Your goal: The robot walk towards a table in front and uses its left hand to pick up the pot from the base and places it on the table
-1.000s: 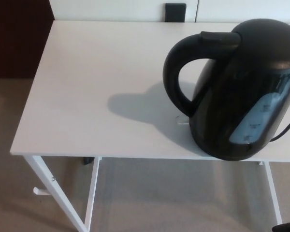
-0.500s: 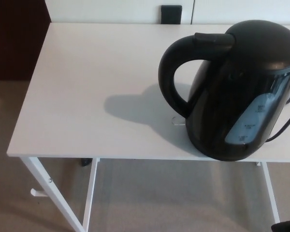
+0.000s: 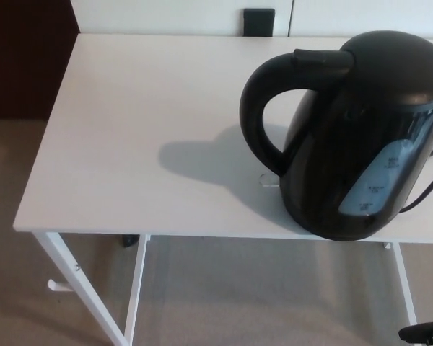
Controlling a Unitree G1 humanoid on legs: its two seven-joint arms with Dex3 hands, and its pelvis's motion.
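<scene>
One pot untouched, approach step in hand

Nearest, at the lower right edge, what may have been the robot's right hand (image 3: 424, 334) showed only as a black sliver; whether it was released or clenched could not be told. The left hand did not show at all. Beyond the beige carpet (image 3: 260, 295) and the white metal table legs (image 3: 137, 288) lay the white rectangular tabletop (image 3: 115, 144). The glossy black plastic electric pot (image 3: 361, 137) stood upright on its right part, close to the front edge, with the looped handle (image 3: 256, 119) turned left toward bare table. Its base could not be told apart from the body. A black cord (image 3: 426, 194) ran off right. The lid was down, and the pale blue level window (image 3: 379, 180) gave no readable water line, so the contents were unknown. In my judgement the lift had not begun. Next, the left hand would need to come in from the left, close round the handle and raise the pot straight off the base.
</scene>
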